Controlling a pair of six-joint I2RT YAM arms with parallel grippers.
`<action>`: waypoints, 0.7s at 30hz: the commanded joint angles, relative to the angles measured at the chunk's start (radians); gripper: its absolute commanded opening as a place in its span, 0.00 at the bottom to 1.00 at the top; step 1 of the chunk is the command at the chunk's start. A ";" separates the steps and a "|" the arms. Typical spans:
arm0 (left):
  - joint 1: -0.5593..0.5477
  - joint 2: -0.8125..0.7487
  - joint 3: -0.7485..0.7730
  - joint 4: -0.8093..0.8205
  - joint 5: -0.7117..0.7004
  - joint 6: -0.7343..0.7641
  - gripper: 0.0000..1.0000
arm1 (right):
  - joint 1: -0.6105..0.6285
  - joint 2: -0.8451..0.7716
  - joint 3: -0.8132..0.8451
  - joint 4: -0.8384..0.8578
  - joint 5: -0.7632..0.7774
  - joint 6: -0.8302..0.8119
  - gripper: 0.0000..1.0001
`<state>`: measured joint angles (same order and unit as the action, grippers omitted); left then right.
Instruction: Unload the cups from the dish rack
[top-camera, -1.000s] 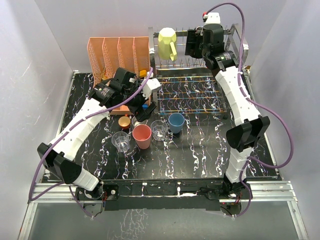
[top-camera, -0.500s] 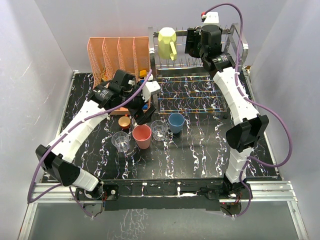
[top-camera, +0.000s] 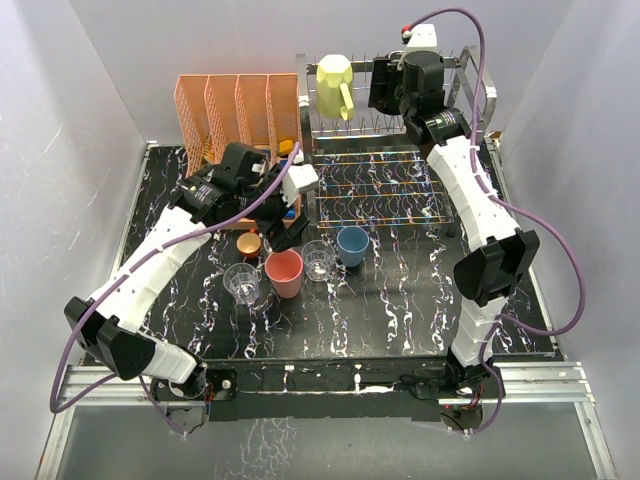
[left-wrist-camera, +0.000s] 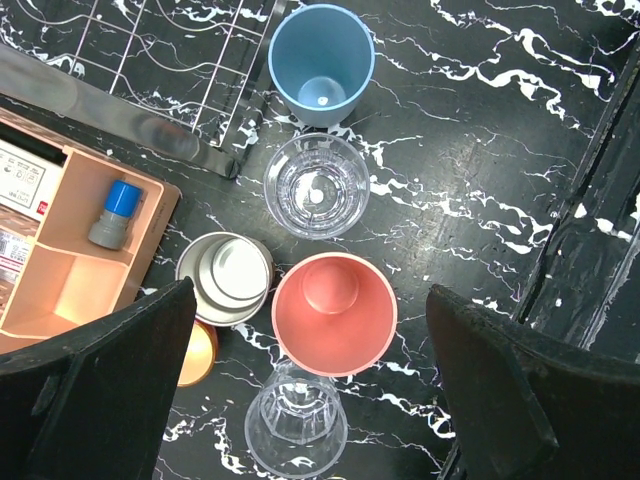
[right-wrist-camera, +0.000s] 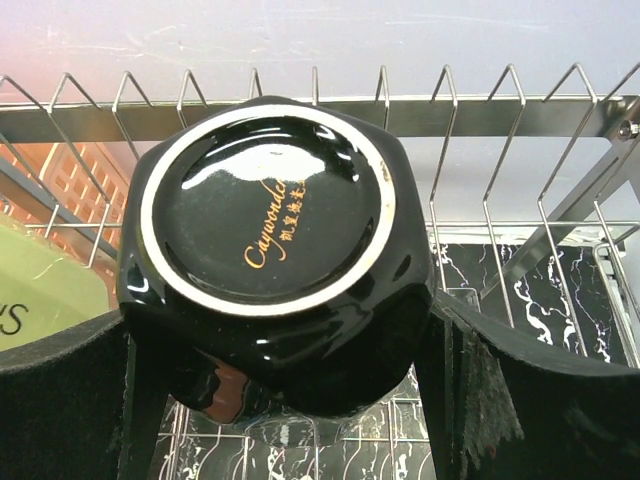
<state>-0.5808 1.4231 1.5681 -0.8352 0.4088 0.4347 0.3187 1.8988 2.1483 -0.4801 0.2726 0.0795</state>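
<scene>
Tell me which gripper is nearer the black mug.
Right. The right gripper clasps the black mug on the dish rack; the left gripper hangs open over the cups on the table, well away.

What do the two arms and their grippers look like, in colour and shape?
Both arms have white shells with black joint housings: left arm, right arm. A purple cable loops along each. The left gripper and right gripper have broad matte black fingers. Small markings can be seen.
</scene>
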 joint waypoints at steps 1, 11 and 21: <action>0.002 -0.035 -0.022 0.018 -0.014 -0.001 0.97 | -0.004 -0.119 0.028 0.167 -0.024 0.017 0.21; 0.002 -0.101 -0.042 0.058 -0.023 0.007 0.97 | -0.006 -0.201 0.044 0.200 -0.065 0.077 0.13; 0.000 -0.217 -0.162 0.414 -0.049 0.044 0.97 | -0.006 -0.332 -0.048 0.194 -0.157 0.196 0.08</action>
<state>-0.5808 1.2671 1.4586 -0.6212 0.3672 0.4458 0.3180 1.6920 2.1365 -0.4370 0.1734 0.2008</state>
